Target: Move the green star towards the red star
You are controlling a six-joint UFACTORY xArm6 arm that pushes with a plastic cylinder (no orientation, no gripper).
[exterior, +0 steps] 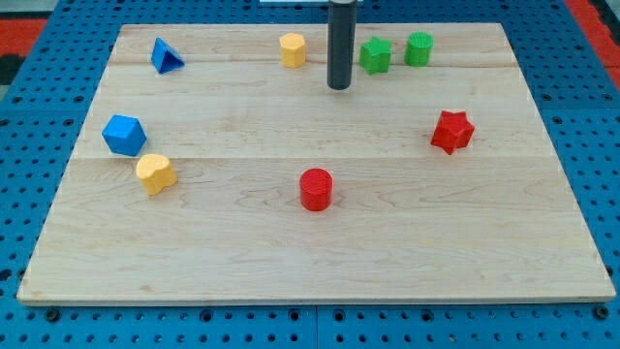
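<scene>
- Green star (376, 55) sat at the frame's upper middle, beside a green cylinder (418, 48).
- Red star (452, 131) lay lower right.
- My tip (338, 87), a plain rod holding nothing, stood just left of the green star, apart from it.
- Approach step, seemingly; next, push rightward and downward.

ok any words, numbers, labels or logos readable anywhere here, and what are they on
None: no text, number, label or logo can be read in the camera view.
The wooden board is plain wood grain.
The blocks are bare: green star, red star, green cylinder, red cylinder.
The dark rod carries no marking; my tip sits just left of the green star.
</scene>
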